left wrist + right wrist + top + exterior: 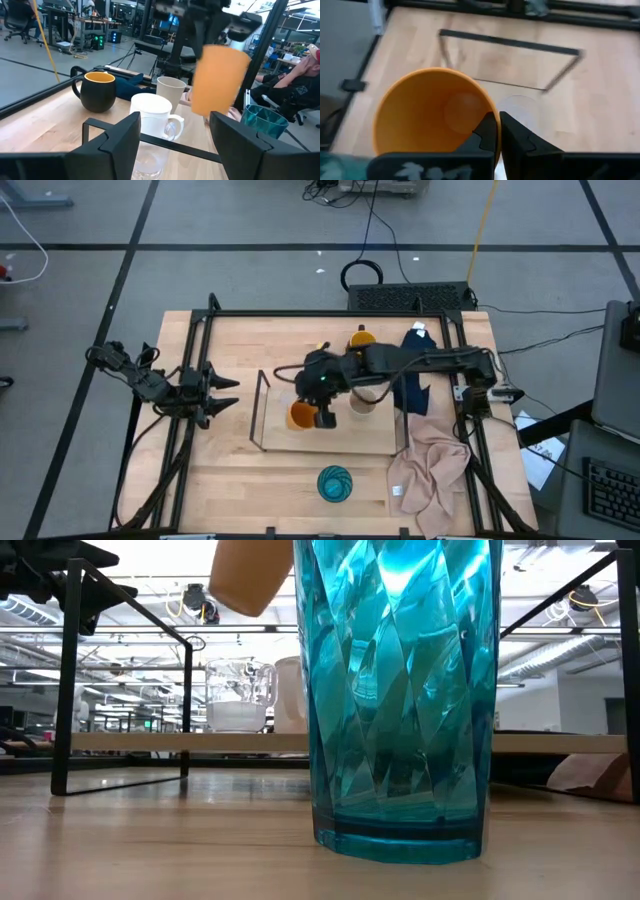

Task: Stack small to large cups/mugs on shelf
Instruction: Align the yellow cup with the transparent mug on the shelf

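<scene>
My right gripper (322, 408) hangs over the shelf's (375, 442) left half, shut on the small orange cup (299, 416), which is in the air. On the shelf stand the clear glass (238, 695), the white handled mug (155, 116) and the beige-grey cup (362, 402). Beyond the shelf, the dark mug with yellow inside (362, 338) rests on the tabletop. Near the table's front edge, off the shelf, is the teal patterned cup (335, 483). At the table's left edge my left gripper (222, 392) stands open, holding nothing. My right gripper holds the orange cup by its rim (489, 111), pinching the wall with one finger (485, 131) inside and the other outside. The fingers come slanting down from the table's right side. Mouth up and slightly tilted, the cup (217, 80) hangs clear above the shelf.
A beige cloth (430, 470) lies at the table's front right and a blue cloth (415, 375) under the right arm. The shelf's black wire frame (262, 410) stands upright at its left end. A person (300, 75) sits beyond the table.
</scene>
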